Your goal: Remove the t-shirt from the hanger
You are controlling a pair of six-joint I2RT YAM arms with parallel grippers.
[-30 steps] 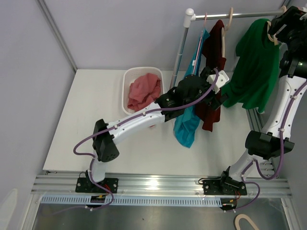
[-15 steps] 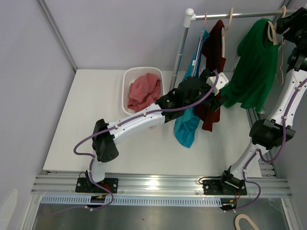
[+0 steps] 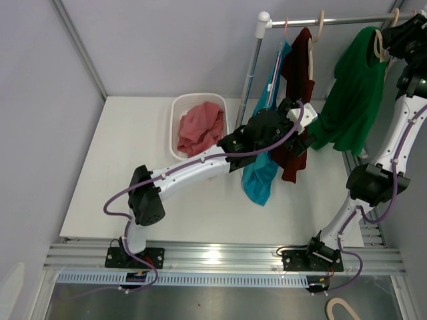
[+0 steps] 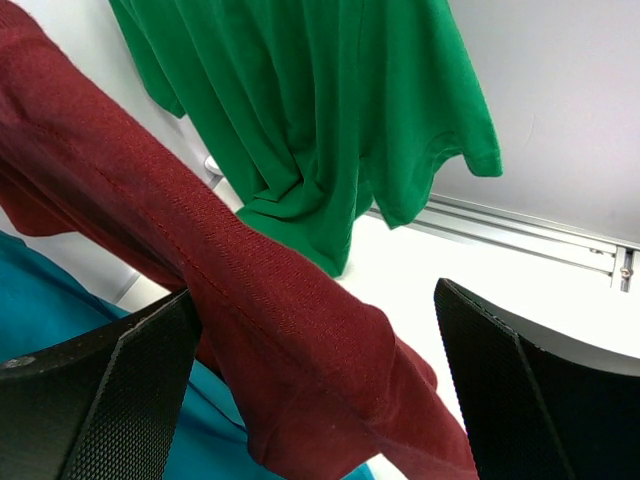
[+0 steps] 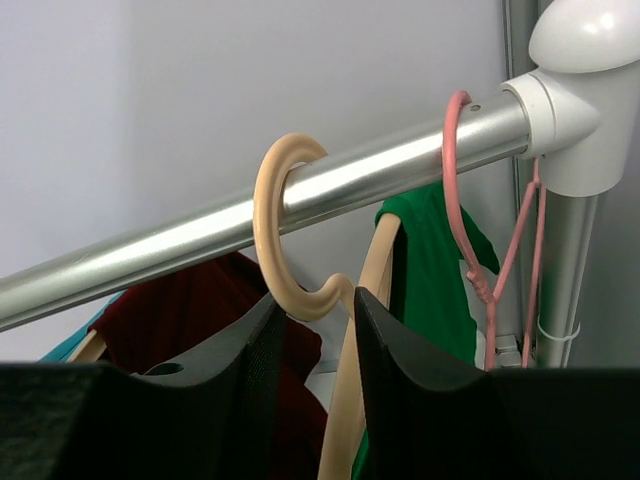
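Note:
A green t-shirt (image 3: 353,87) hangs on a beige hanger (image 3: 378,45) at the right end of the metal rail (image 3: 353,20). My right gripper (image 3: 395,35) is up at the rail. In the right wrist view it (image 5: 315,300) is closing on the neck of the beige hanger (image 5: 265,200), just below the hook, which sits over the rail (image 5: 200,235). The green shirt (image 5: 435,270) shows behind the hanger. My left gripper (image 3: 307,137) is open, with the lower part of a maroon shirt (image 4: 250,300) lying between its wide-apart jaws (image 4: 315,300). The green shirt's hem (image 4: 330,150) hangs beyond it.
The maroon shirt (image 3: 297,73) and a teal garment (image 3: 260,173) hang left of the green one, the teal on a pink wire hanger (image 5: 455,200). A white basket (image 3: 180,107) holding pink cloth (image 3: 200,127) stands on the table. The rack's post (image 3: 252,67) rises beside it.
My right arm has moved down and to the right along the rail, and the green shirt and its hanger have shifted slightly right with it. My left arm has barely moved.

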